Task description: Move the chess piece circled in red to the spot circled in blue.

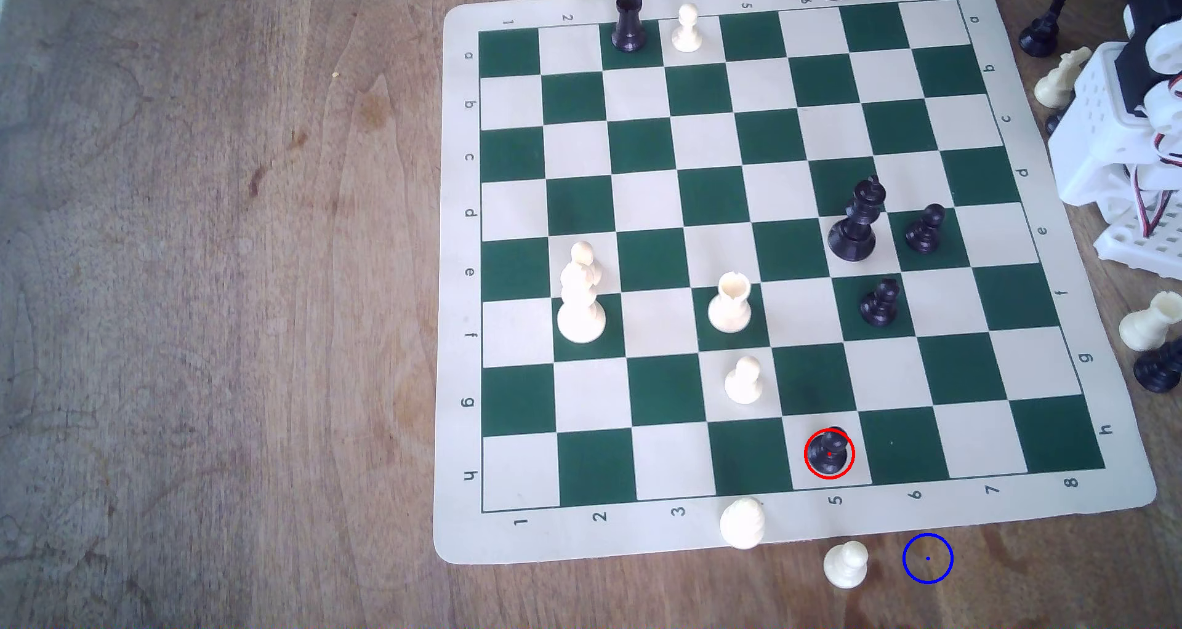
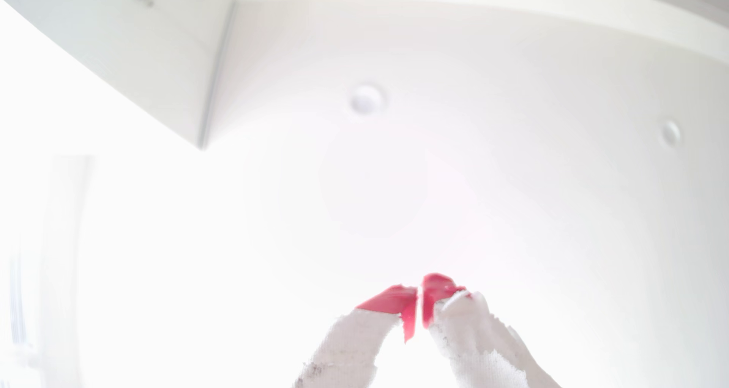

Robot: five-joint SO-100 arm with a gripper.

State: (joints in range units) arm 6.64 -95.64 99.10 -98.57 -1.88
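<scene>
tool [image 2: 419,293] | red tips pressed together; gripping nothing

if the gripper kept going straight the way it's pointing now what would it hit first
Nothing near, as far as the wrist view shows. The gripper, red tips together, points up at a washed-out white ceiling, not at the chessboard. Depth is unclear.

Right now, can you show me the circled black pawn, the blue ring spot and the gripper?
black pawn [image 1: 829,451], exterior view, its body.
blue ring spot [image 1: 927,558], exterior view, centre dot.
gripper [image 2: 419,293], wrist view, between red tips.
</scene>
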